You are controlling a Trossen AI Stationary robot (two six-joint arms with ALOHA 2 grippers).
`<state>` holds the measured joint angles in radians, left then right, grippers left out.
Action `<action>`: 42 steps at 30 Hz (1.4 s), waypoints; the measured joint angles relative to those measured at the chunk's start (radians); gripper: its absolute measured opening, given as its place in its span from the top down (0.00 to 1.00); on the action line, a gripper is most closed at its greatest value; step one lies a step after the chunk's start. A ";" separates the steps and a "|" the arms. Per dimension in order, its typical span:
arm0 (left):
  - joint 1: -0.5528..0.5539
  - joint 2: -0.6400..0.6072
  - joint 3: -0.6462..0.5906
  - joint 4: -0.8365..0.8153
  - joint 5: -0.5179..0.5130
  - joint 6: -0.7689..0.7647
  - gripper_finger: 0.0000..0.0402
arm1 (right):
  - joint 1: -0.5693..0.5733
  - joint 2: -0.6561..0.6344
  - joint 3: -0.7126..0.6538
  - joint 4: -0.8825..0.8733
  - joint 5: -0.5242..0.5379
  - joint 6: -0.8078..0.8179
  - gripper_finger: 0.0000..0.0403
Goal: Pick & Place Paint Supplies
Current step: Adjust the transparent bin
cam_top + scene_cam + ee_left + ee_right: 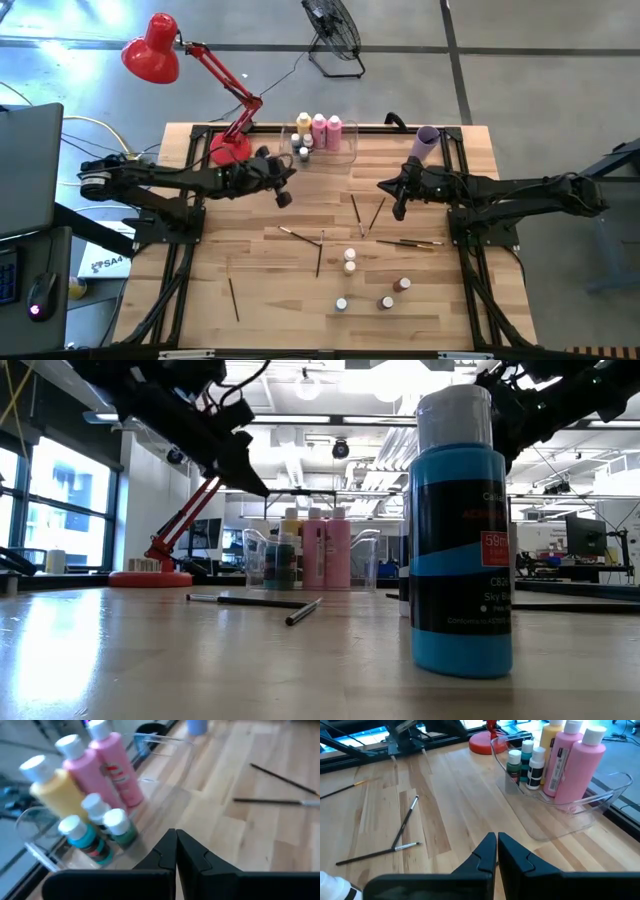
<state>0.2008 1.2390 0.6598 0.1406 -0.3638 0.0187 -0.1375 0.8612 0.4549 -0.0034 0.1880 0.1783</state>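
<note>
High view: left gripper (284, 190) pressed together, empty, just beside clear bin (345, 152) holding tall paint bottles (319, 130) and three tiny bottles (102, 825). Right gripper (399, 205) pressed together, empty, above worktop (260, 290). Brushes (355, 213) and five small bottles (350, 262) lie scattered nearer front edge. Lilac cup (426, 141) behind right gripper. Bin's far side cut off in left wrist view.

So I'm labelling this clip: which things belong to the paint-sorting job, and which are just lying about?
Job: tall paint bottles, small bottles in bin, small bottles on table, brushes, clear bin.
Lying about: red lamp, lilac cup, fan.
</note>
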 joint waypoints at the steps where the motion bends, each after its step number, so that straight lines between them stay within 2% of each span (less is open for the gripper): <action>1: 0.015 0.000 0.000 0.005 0.021 -0.017 1.00 | 0.000 0.000 0.000 0.001 0.000 0.000 0.98; 6: 0.097 0.000 0.000 0.010 0.148 -0.092 1.00 | 0.000 0.000 0.000 0.001 0.001 -0.026 0.98; 14: 0.128 0.068 0.016 0.092 0.197 -0.102 1.00 | 0.000 0.000 0.000 0.001 0.001 -0.026 0.98; 19: 0.127 0.190 0.092 0.010 0.184 -0.078 1.00 | 0.000 0.000 0.000 0.011 0.001 -0.026 0.98; 23: 0.127 0.241 0.162 -0.075 0.105 -0.076 1.00 | 0.000 0.000 0.000 0.016 0.001 -0.026 0.98; 29: 0.127 0.250 0.227 -0.084 0.099 -0.055 1.00 | 0.000 0.000 0.000 0.016 0.001 -0.026 0.98; 35: 0.127 0.251 0.231 -0.091 0.090 -0.049 1.00 | 0.000 0.001 0.000 0.009 -0.021 -0.019 0.98; 38: 0.127 0.251 0.231 -0.091 0.089 -0.049 1.00 | 0.000 0.032 0.000 0.030 -0.068 -0.027 0.99; 42: 0.127 0.251 0.231 -0.090 0.087 -0.049 1.00 | -0.001 0.139 0.000 0.105 -0.061 -0.048 0.99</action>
<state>0.3275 1.4899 0.8909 0.0502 -0.2767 -0.0306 -0.1383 1.0000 0.4551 0.1017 0.1268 0.1307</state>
